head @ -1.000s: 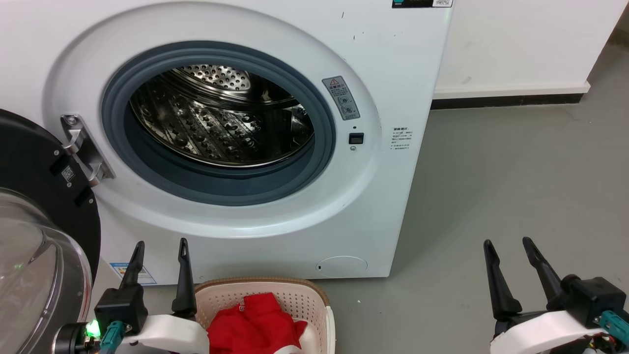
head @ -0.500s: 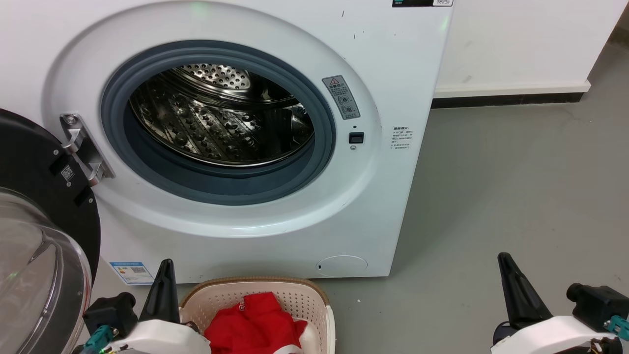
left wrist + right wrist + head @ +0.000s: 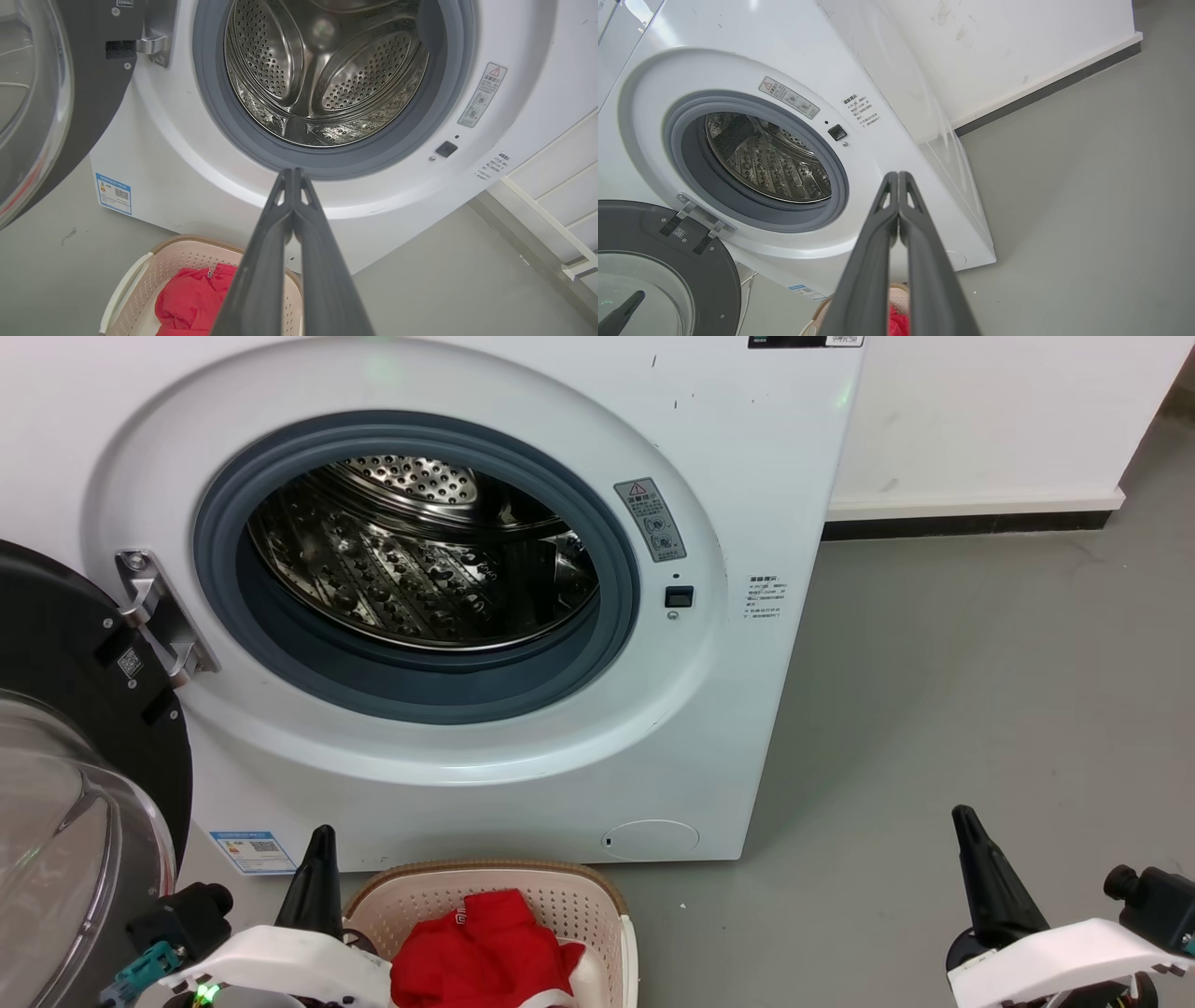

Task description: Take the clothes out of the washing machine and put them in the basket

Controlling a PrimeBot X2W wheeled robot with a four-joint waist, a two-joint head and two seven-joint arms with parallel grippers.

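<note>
Red clothes in the basket, drum bare.
The heap sits at bottom centre of the head view, cut by the lower edge, so I cannot tell its long axis. The basket stands on the floor just before the washer. The left gripper, clenched on nothing, is just left of the basket rim and is the nearer one. The right gripper, also clenched empty, is well apart at lower right. No cloth shows in the drum, so the task is not finished.
</note>
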